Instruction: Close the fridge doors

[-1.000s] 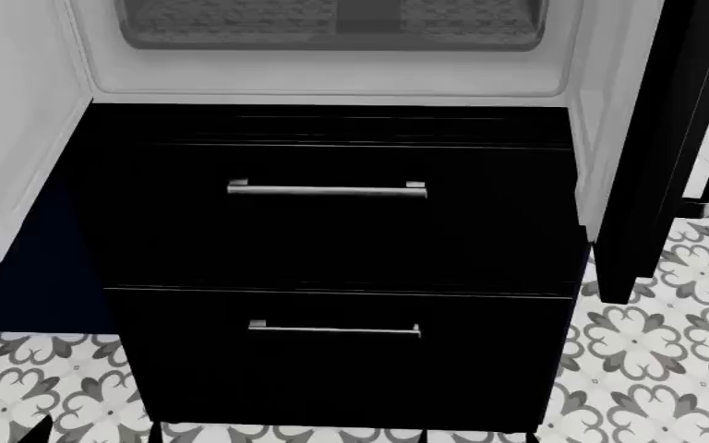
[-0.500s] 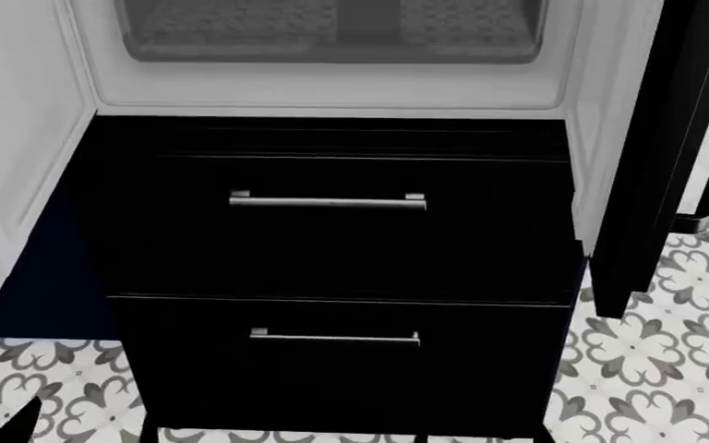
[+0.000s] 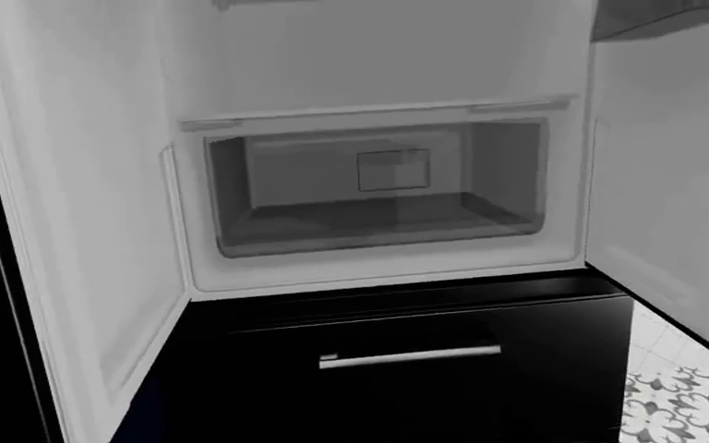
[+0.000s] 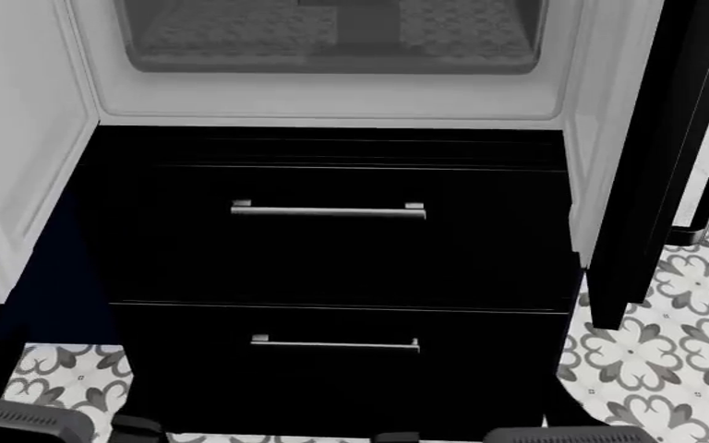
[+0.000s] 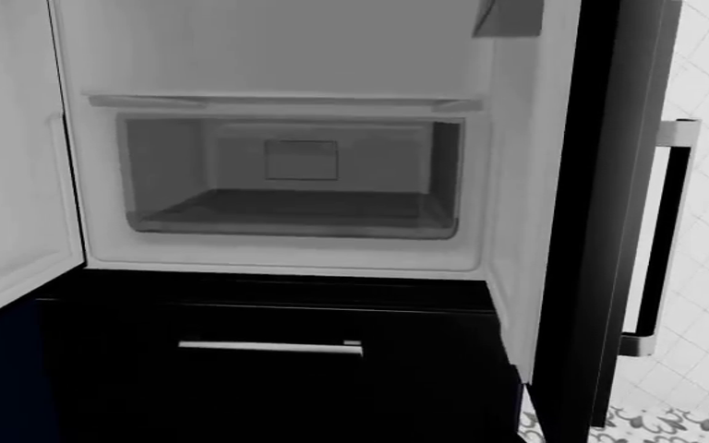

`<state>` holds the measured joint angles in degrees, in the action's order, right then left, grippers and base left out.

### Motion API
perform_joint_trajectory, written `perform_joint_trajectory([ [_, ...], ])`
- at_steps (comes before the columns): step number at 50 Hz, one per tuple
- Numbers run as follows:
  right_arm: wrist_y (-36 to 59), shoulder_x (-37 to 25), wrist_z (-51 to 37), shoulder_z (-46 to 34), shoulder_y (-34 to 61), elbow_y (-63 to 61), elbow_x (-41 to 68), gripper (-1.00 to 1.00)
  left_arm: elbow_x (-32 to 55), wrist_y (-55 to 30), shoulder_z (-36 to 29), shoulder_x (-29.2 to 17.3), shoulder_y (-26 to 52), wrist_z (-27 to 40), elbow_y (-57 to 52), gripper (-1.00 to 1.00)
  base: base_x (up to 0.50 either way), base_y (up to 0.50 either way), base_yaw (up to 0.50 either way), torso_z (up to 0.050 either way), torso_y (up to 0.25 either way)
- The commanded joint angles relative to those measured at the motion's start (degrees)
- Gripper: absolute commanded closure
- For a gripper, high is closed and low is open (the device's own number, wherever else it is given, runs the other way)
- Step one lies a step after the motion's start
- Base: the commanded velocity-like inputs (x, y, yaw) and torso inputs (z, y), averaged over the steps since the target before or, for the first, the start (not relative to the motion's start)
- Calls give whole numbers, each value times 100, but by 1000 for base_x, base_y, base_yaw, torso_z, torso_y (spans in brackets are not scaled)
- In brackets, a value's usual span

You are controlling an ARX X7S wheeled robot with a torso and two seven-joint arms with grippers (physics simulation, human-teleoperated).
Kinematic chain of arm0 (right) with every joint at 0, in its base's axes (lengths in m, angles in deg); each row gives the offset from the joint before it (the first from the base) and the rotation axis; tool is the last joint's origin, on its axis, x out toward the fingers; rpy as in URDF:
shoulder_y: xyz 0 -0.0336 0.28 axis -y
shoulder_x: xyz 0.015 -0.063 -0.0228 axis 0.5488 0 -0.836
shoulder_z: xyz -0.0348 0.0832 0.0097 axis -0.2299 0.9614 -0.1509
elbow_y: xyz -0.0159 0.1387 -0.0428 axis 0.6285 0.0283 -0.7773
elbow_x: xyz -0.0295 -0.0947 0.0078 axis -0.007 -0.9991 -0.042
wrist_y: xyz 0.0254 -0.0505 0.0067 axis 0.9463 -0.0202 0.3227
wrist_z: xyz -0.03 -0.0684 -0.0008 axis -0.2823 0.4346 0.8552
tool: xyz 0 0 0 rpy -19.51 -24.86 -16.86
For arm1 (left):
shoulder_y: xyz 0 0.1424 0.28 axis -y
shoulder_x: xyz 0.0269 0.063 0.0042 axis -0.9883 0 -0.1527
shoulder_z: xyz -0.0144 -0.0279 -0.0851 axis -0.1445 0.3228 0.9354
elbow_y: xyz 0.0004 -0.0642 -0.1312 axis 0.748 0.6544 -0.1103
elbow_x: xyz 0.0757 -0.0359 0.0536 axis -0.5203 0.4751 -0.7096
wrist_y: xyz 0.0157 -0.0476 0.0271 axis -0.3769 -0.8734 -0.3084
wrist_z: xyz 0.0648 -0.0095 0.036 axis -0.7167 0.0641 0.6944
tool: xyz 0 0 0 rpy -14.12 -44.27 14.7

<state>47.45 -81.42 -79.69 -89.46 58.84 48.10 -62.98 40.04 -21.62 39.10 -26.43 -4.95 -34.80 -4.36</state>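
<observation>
Both fridge doors stand open. In the head view the left door [image 4: 16,138] shows its white lining, and the right door [image 4: 650,138] shows its black edge. The right wrist view has the right door [image 5: 589,231] edge-on with its long black bar handle [image 5: 663,240], and the left door's lining [image 5: 10,166]. From the left wrist I see the left door [image 3: 84,231] and the right door [image 3: 675,185] flanking the white interior. Grey arm parts [image 4: 16,420] [image 4: 576,434] show at the head view's lower edge. Dark gripper jaws can be made out at the bottom of the head view.
Two black drawers with silver bar handles [image 4: 328,210] [image 4: 335,343] sit below the fridge opening. A clear crisper bin [image 5: 293,185] is inside. Patterned floor tiles [image 4: 675,314] lie to the right, and a navy cabinet side [image 4: 47,277] to the left.
The drawers and fridge sill have slid lower in the head view. Grey arm parts have come up into its bottom corners. The doors stand as before.
</observation>
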Motion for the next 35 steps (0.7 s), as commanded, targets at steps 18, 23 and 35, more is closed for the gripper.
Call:
perform_joint_trajectory([
  [18,164,-83,-53,-57,62,-123,429,-100,-105,353,-270,-125,-142,220,206,-100,0,303,0,0,0],
  [23,181,-125,-80,-92,66,-143,422,-100,-103,343,-284,-130,-122,267,243,-100,0,316,0,0,0],
  [35,151,-168,-110,-192,119,-107,443,-100,25,283,-293,-175,-95,269,248,-100,0,408,0,0,0],
])
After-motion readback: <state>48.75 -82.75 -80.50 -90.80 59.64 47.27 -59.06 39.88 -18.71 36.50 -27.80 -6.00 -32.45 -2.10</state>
